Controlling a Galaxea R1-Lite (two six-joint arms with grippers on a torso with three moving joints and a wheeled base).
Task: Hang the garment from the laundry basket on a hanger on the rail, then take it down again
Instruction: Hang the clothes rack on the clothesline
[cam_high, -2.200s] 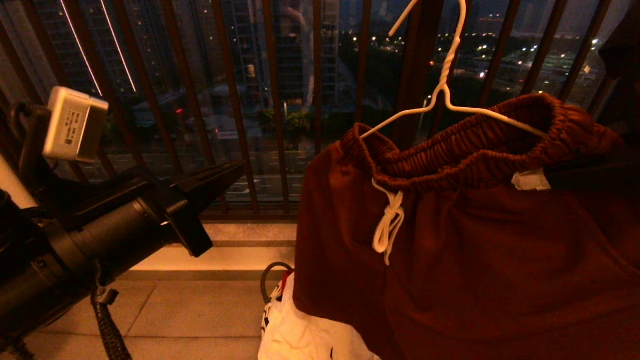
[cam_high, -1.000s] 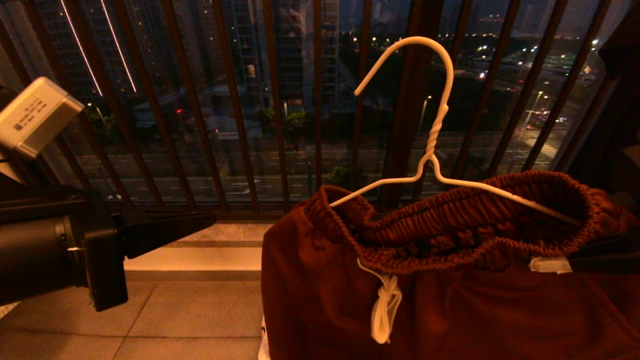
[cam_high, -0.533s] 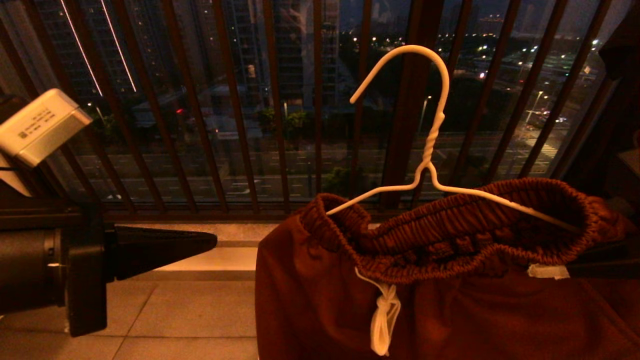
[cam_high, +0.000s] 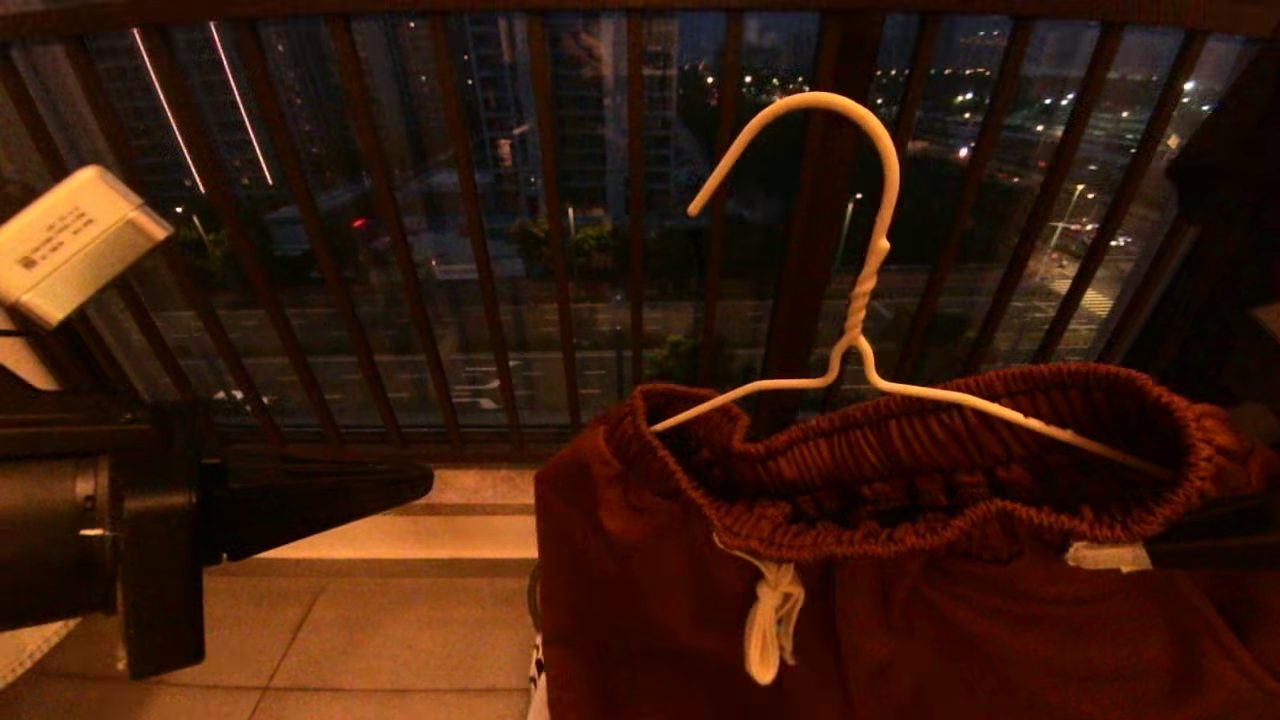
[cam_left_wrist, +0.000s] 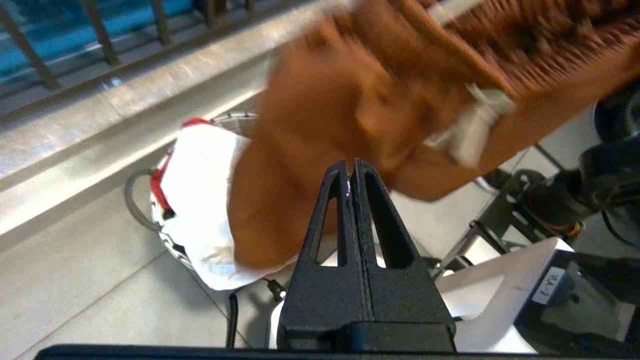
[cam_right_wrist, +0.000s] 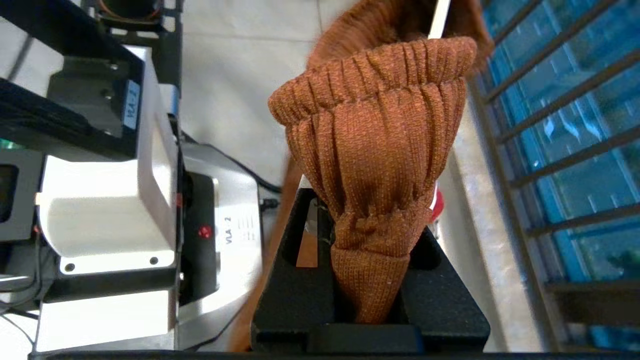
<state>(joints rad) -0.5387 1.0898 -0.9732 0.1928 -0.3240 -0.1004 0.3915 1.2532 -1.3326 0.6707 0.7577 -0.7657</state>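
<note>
While my right gripper (cam_right_wrist: 370, 280) has its jaws clamped on a bunched fold of the waistband, the garment (cam_high: 900, 600) hangs in front of me with the hanger (cam_high: 860, 300) threaded through the waist opening. The wire shoulders sit inside the elastic and the twisted neck and hook stand free above it. The grip sits at the right end of the waistband, so it looks like I'm carrying shorts and hanger as one unit, fabric tension keeping the wire seated. I can't tell whether the wire itself is pinched too. The hook catches nothing and the rail isn't in any view; only the dark barred railing (cam_high: 470, 250) and the night city show behind. My left gripper (cam_high: 330, 490) is level off to the left, jaws pressed fully together and empty, tip pointing at the shorts but well apart from them. The laundry basket (cam_left_wrist: 165, 230) sits on the tiled floor (cam_high: 380, 640) under the hem, white cloth in it. My read: either the hang is still ahead or this is already the take-down. The white drawstring (cam_high: 770, 620) dangles loose, a possible snag.
</note>
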